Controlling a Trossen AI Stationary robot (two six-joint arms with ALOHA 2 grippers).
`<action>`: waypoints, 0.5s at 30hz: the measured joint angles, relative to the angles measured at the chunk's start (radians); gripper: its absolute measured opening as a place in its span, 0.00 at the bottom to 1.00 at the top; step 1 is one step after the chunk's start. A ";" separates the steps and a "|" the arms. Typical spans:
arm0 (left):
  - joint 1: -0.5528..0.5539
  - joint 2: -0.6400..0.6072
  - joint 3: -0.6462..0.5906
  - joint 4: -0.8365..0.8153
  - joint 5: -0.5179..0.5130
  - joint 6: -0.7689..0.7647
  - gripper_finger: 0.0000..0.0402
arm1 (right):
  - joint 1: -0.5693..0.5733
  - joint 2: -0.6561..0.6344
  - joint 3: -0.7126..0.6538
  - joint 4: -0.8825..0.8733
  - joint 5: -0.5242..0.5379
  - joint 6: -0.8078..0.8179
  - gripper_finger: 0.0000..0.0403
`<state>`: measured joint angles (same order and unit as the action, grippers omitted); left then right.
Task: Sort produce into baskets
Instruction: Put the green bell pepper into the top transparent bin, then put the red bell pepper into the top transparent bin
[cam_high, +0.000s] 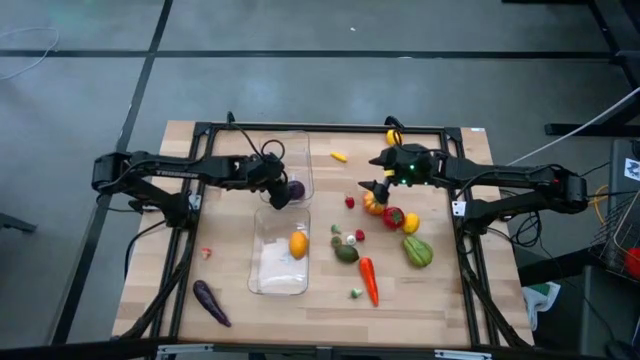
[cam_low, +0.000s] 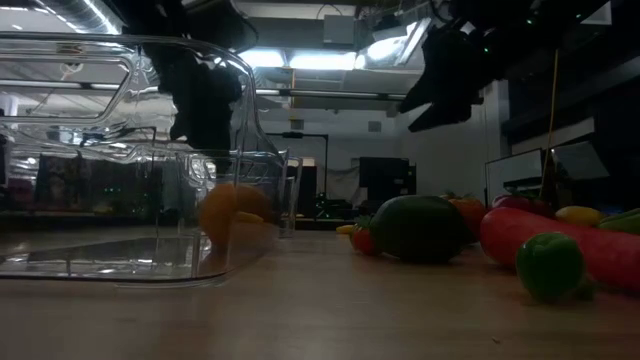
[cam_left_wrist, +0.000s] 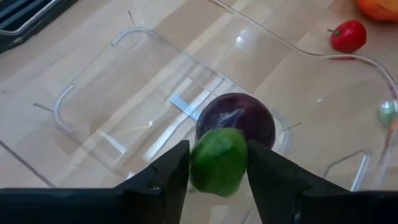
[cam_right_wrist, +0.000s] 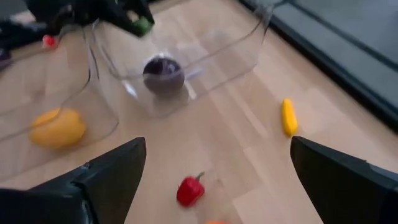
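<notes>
We see the left end effector (cam_left_wrist: 217, 180) poised over the far clear basket (cam_high: 300, 150), at about eleven o'clock from the middle of the counter (cam_high: 240, 310). Between its fingers (cam_left_wrist: 165, 180) sits a small green piece (cam_left_wrist: 219, 160); both fingers touch its sides, though we cannot tell how firmly it is gripped. Directly under it, inside that basket, rests a round purple piece (cam_left_wrist: 239, 115).

The near basket (cam_high: 262, 285) lies just at six o'clock of the first and holds one orange-yellow fruit (cam_high: 298, 244).

The right end effector (cam_right_wrist: 214, 171) hovers with its fingers spread wide and nothing between them, at about one o'clock from the counter's centre, above the loose produce. There we find a small red pepper (cam_right_wrist: 189, 190), a yellow piece (cam_right_wrist: 288, 116) off by itself, a carrot (cam_high: 369, 281) and a green vegetable (cam_high: 418, 251). A purple aubergine (cam_high: 211, 303) lies well apart at about seven o'clock.
</notes>
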<state>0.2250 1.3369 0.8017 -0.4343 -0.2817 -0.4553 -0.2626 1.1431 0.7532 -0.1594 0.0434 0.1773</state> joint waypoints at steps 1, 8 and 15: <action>0.003 0.000 0.000 0.000 0.000 0.001 0.40 | -0.002 0.000 0.000 0.015 0.003 -0.001 0.98; 0.013 0.000 0.000 0.005 0.001 0.000 0.46 | -0.058 0.034 0.000 0.082 0.000 0.028 0.98; 0.012 0.000 0.000 0.005 0.002 0.000 0.45 | -0.071 0.149 0.000 0.090 -0.024 0.056 0.98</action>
<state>0.2375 1.3369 0.8017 -0.4290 -0.2802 -0.4553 -0.3340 1.2926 0.7532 -0.0690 0.0194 0.2333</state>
